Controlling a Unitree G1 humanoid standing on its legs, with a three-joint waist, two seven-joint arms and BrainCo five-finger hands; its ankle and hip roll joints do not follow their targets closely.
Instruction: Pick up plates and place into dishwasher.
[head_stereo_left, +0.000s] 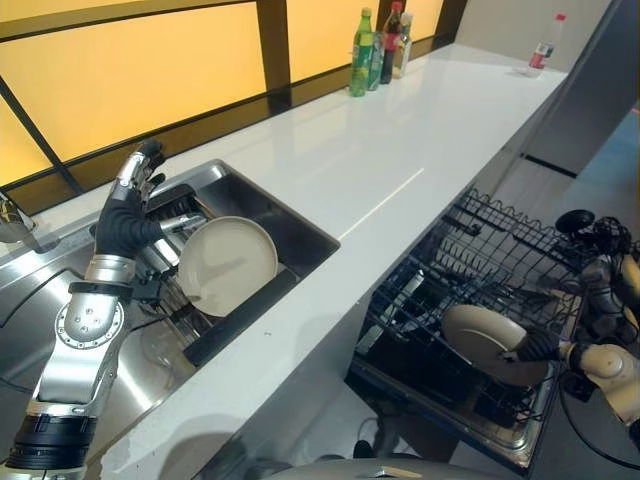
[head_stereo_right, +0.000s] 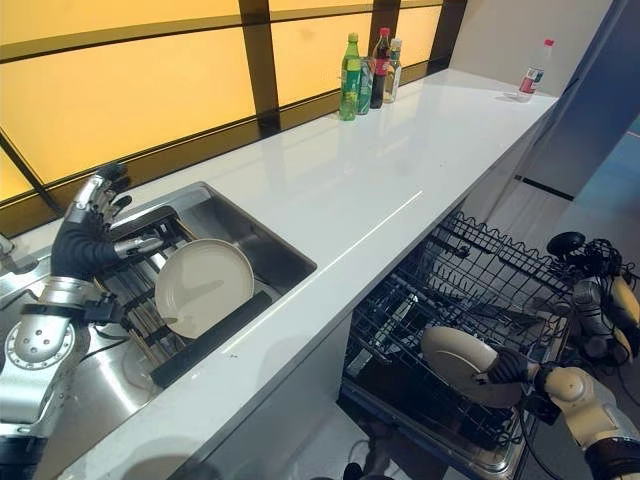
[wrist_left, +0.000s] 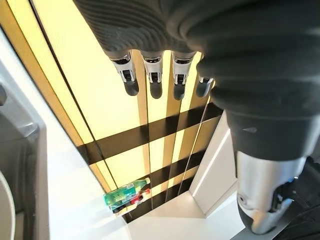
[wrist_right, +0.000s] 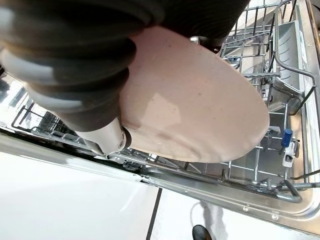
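A: Where do we stand on the plates?

B: We hold one plate (head_stereo_left: 488, 343) in our right hand (head_stereo_left: 540, 347), low in the right of the frame, over the pulled-out dishwasher rack (head_stereo_left: 470, 265). It is tilted and not yet slotted; whether its lower edge touches the rack we cannot tell.

A: And what is left?

B: A second plate (head_stereo_left: 226, 264) leans in the dish rack (head_stereo_left: 235, 317) inside the sink (head_stereo_left: 300, 235), left of centre. We judge the job about half done at best: seat this one, then fetch that one.

A: How does our right hand grip?

B: In the right wrist view the thumb (wrist_right: 111, 139) presses the plate's rim, with the cover over its face. The fingers are behind the plate, but the pinch looks firm, so we call it closed on the plate.

A: Our left hand (head_stereo_left: 128, 216)?

B: It is raised in the left of the frame, above the sink's back edge, just beside the second plate. The fingers (wrist_left: 155, 86) are straight and spread, holding nothing.

A: Anything else?

B: Bottles (head_stereo_left: 378, 48) stand at the top centre of the counter (head_stereo_left: 400, 150), well apart from our work.
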